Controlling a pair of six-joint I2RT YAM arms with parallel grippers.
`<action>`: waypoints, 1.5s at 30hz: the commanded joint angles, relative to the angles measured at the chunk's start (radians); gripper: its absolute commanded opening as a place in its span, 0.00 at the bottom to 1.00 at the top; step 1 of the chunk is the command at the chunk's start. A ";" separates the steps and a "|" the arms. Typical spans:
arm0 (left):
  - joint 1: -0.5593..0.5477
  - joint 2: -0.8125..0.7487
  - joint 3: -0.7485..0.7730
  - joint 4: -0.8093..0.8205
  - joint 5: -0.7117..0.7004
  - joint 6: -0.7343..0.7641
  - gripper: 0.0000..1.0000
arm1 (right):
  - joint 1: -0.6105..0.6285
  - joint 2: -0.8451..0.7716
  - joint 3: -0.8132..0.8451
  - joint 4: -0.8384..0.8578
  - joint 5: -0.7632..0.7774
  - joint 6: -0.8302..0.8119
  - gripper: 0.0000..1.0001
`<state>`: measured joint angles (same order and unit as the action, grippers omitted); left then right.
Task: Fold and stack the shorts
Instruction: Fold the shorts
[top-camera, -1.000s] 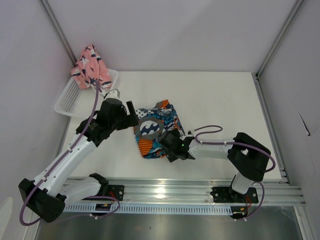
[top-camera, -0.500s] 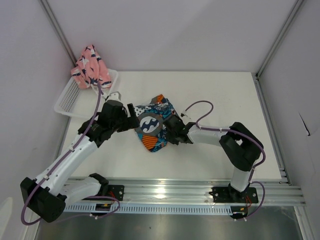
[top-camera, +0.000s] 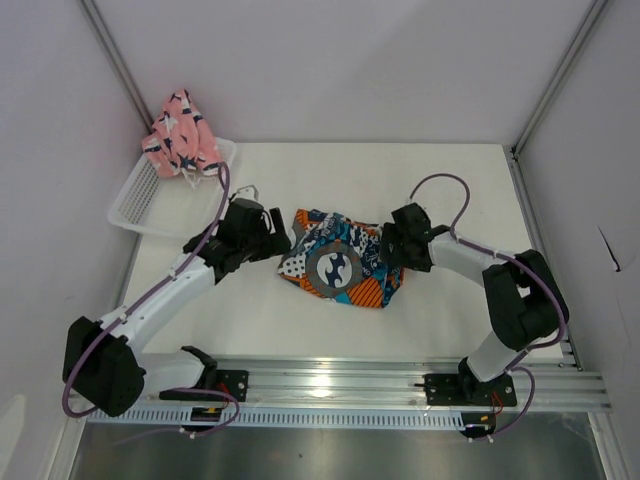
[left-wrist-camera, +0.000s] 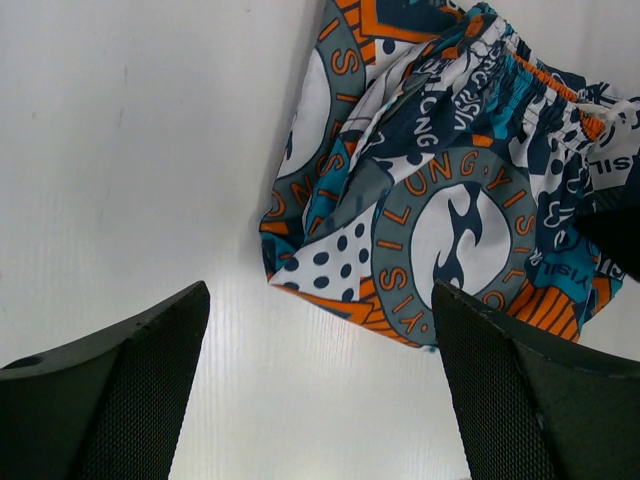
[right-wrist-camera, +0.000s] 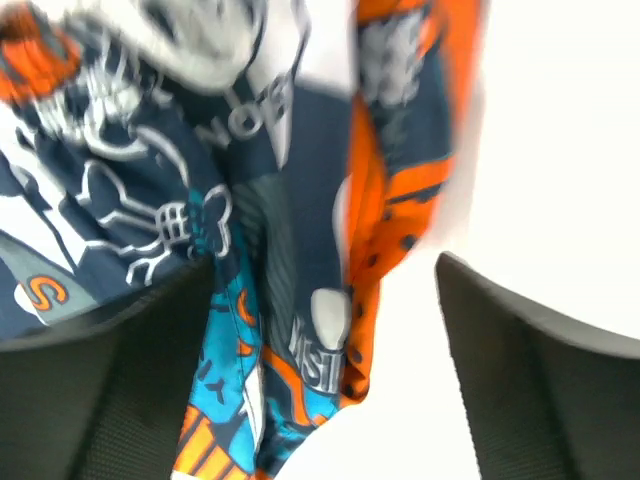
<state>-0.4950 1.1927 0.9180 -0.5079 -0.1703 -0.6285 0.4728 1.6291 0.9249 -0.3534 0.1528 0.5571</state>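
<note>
While the blue, orange, white and grey printed fabric shorts lie rumpled in the middle of the white tabletop, we see the left hand released just beside their left edge, with nothing between its fingers. The right hand is released too, its fingers spread over the orange right hem. The pink fabric shorts with navy-and-white shapes are heaped on the far rim of the white plastic mesh basket, well apart. Bare tabletop runs behind and to the right of the printed pair.
</note>
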 joint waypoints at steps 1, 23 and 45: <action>0.007 0.050 -0.014 0.152 0.034 -0.001 0.93 | -0.034 0.026 0.135 -0.022 -0.022 -0.152 0.97; 0.072 0.470 0.194 0.289 0.273 0.248 0.99 | -0.146 -0.066 -0.015 0.050 -0.181 -0.123 0.99; 0.116 0.656 0.283 0.263 0.307 0.260 0.89 | -0.042 0.109 0.075 0.091 -0.167 -0.054 0.71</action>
<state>-0.3939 1.8297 1.1408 -0.2516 0.0986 -0.3832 0.4351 1.7058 0.9791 -0.2768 -0.0158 0.4957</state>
